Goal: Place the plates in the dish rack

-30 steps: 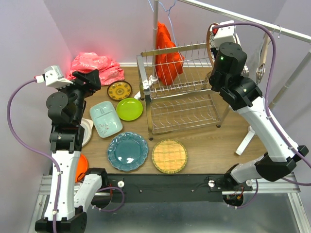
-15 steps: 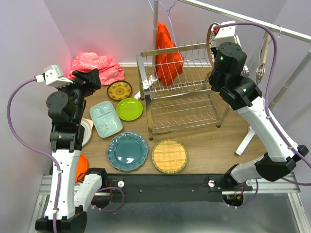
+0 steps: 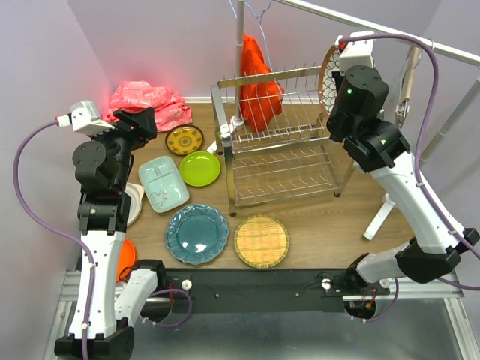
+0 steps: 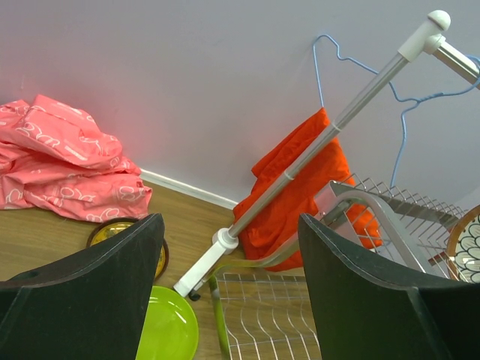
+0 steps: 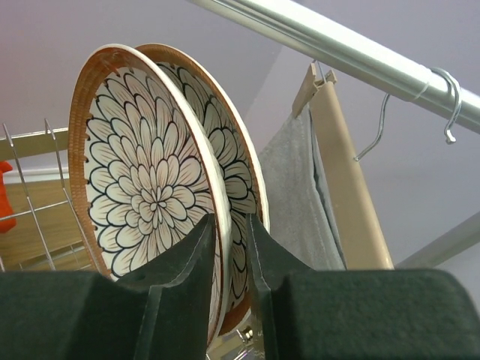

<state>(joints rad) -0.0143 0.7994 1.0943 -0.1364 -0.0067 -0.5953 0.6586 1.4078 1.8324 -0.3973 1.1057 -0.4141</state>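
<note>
Where your right gripper (image 5: 231,229) sits, upper right of the overhead frame, its jaws narrowly straddle the brown rim of a glossy white petal-patterned plate (image 5: 142,180); pinching or not, you cannot tell. It stands upright beside its twin (image 5: 225,142) in the top tier of the chrome wire dish rack (image 3: 277,150). Your left gripper (image 4: 229,225) gapes wide, empty
</note>
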